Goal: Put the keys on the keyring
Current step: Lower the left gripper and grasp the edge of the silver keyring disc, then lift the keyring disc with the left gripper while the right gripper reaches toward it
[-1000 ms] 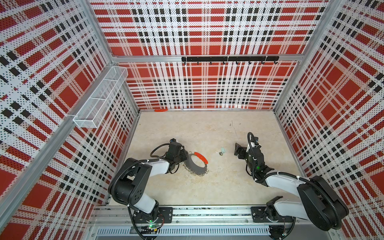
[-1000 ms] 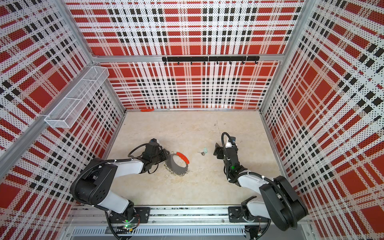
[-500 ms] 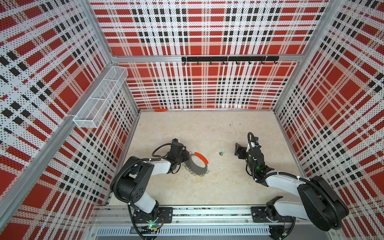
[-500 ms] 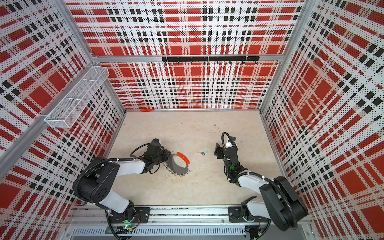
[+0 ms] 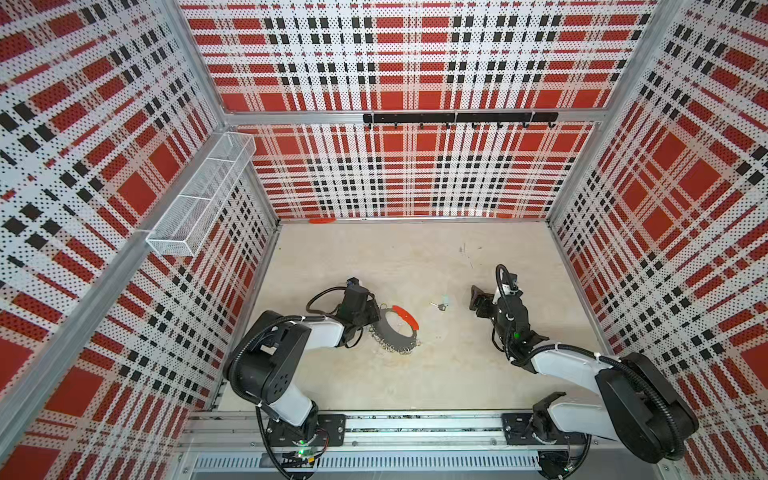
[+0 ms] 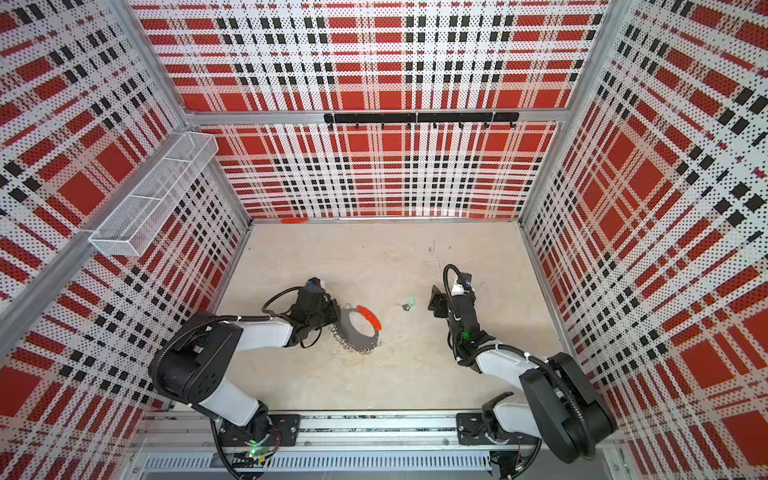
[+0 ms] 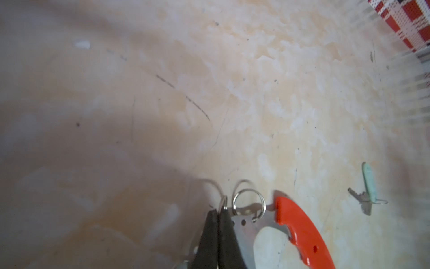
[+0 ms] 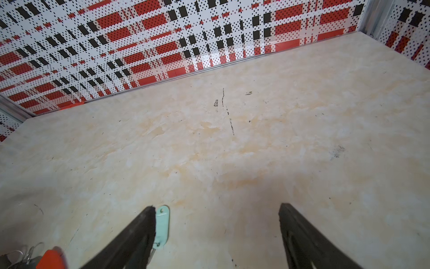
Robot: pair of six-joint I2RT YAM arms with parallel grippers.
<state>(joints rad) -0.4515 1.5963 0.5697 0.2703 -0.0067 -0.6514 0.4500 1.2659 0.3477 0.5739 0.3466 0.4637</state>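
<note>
A lab test cell: plaid perforated walls (image 5: 395,62), aluminium framing (image 5: 291,117), two rail-mounted robot arms (image 5: 270,365).

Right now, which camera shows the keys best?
The left wrist view: the keys lie unobstructed, blade and mint tag both clear. Both top views show the keys tiny; the right wrist view shows mostly the tag.

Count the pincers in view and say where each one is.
2. The left pincer is shut at the keyring's rim. The right pincer is open over the table, with the green key tag beside one finger. Neither is hidden.
</note>
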